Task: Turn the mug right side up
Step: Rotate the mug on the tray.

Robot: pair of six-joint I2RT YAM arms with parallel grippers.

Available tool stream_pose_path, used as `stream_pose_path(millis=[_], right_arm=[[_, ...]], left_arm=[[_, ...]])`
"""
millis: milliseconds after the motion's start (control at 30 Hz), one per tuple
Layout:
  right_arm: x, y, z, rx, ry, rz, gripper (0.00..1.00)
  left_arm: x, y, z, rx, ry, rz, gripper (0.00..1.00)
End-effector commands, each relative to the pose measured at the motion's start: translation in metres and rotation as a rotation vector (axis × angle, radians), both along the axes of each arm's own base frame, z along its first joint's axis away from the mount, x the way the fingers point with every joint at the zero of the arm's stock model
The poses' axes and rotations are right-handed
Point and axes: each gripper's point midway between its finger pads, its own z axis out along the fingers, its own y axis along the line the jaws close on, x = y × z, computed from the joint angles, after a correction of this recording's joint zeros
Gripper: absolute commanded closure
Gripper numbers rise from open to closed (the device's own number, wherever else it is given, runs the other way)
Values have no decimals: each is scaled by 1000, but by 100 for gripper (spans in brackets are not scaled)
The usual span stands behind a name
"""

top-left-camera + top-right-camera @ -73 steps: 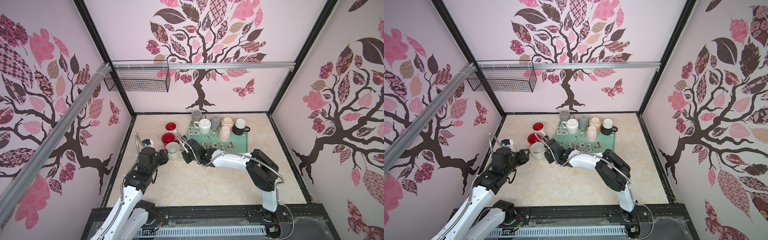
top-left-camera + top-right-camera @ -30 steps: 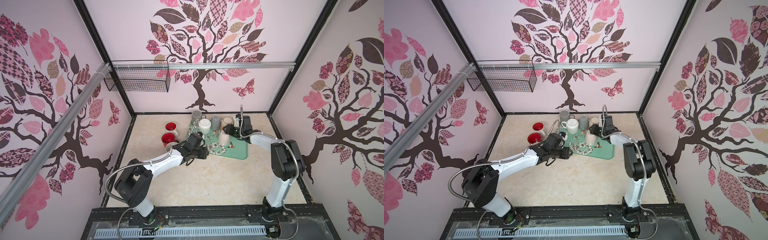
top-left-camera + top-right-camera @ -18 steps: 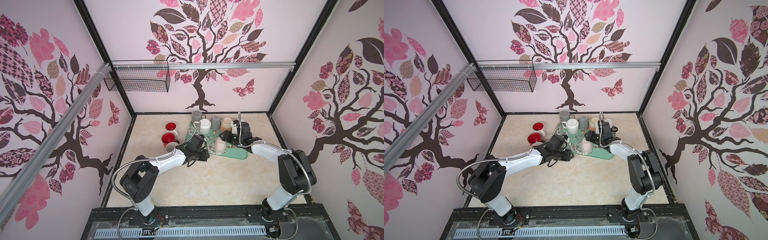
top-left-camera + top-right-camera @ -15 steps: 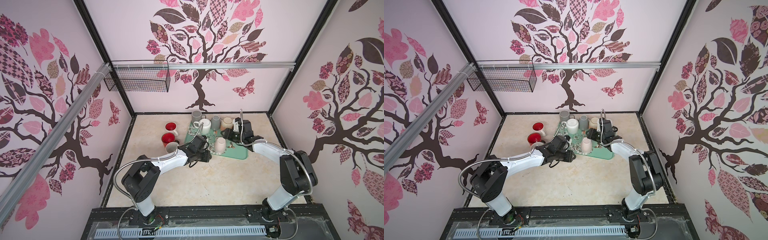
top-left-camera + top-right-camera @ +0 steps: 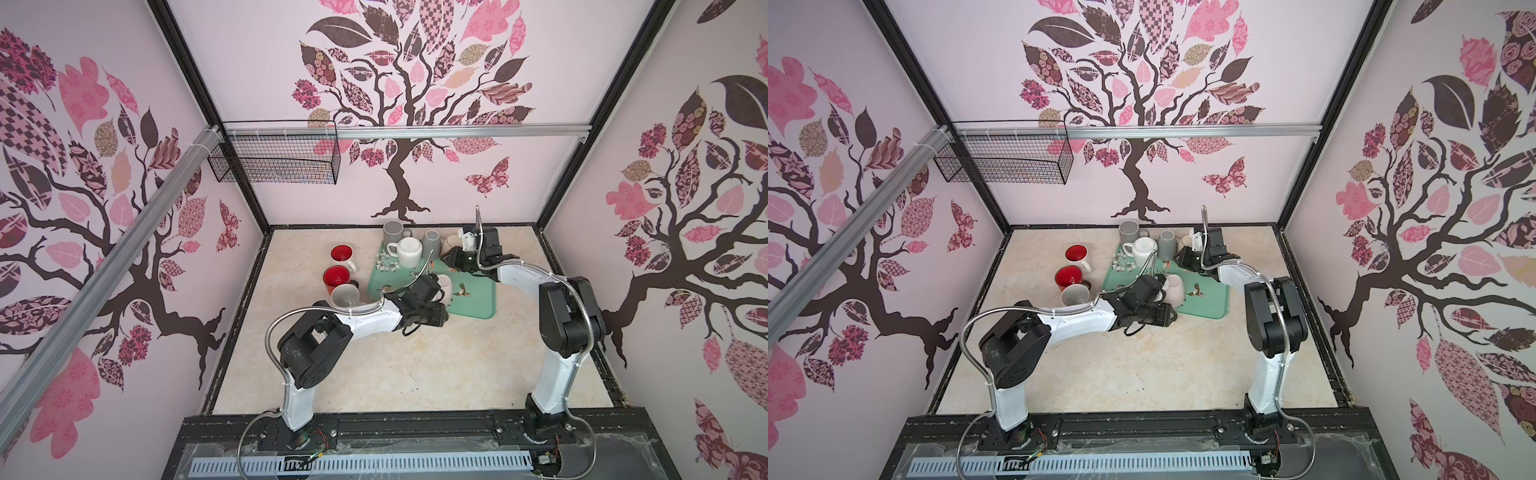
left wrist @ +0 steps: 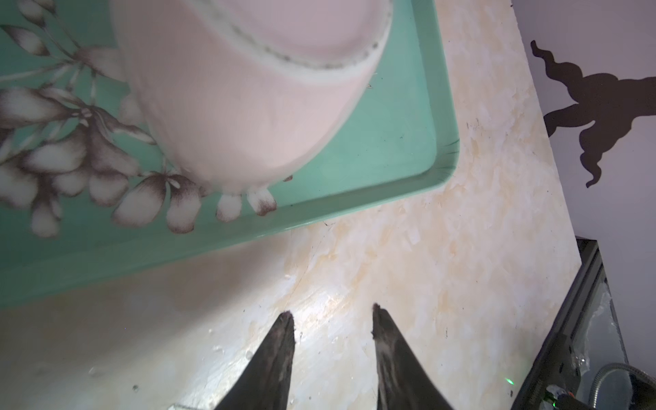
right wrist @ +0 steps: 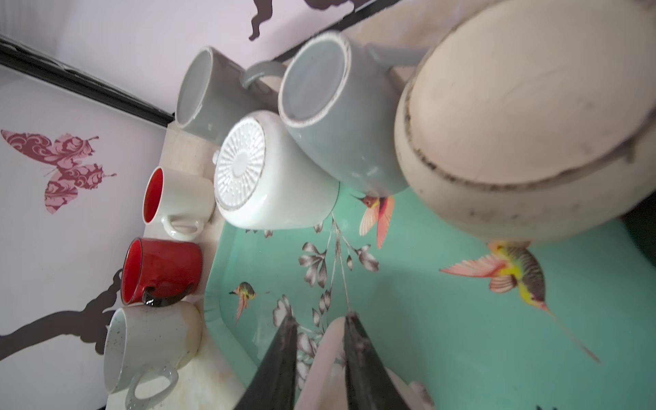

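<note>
Nearest us, over the bare table [image 6: 443,284] just short of the tray's front edge, our left gripper [image 6: 332,314] stands with its jaws parted and nothing between them. Just past that edge, on the green flowered tray [image 6: 401,149], sits the pink mug [image 6: 230,106], mouth down with its recessed foot ring facing up. In a top view it stands near the tray's front, just beside the left wrist.

We judge it to be glazed ceramic. That makes it rigid, smooth enough to slip between narrow fingers, fairly heavy for them, and likely to chip if it topples. Its rim lies flat on the tray, so no finger can hook inside, and the body looks wider than the left jaws now stand. We cannot find the handle in these views, though it would be the surest hold. Failing that, we would pinch across the lower wall from the side.

Farther back our right gripper [image 7: 320,316] has its fingers close together around a blurred pale pink shape, and we cannot tell whether it pinches anything. Behind it a beige mug [image 7: 514,142], a white mug [image 7: 277,198] and a grey mug [image 7: 348,152] stand bottom-up.
</note>
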Motion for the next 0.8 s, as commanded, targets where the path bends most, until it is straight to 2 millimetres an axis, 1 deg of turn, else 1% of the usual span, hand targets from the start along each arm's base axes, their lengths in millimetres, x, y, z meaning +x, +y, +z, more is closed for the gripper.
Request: stream_pose_path(millis=[0,67,167,267,367,567,767], right_arm=[[-14,5,-24,3,38,65,74],[-21,4,-35,-9,56,73,74],[-30,0,-49,-39,85,77,75],[-33,-10,-57,-82,111,37,77],[-34,-14,-58,-101,125,18,77],[-41,-18,-56,-99,142,-10,78],[-59,-19,-54,-62,155,-29,78]], left_arm=[[20,-17,19,-85,-9,38,60],[24,-15,13,-94,15,51,60],[32,-7,8,-102,41,78,60],[40,6,5,-108,56,116,60],[49,20,2,-110,69,153,60],[66,45,2,-91,56,220,59],[87,64,4,-65,36,256,59]])
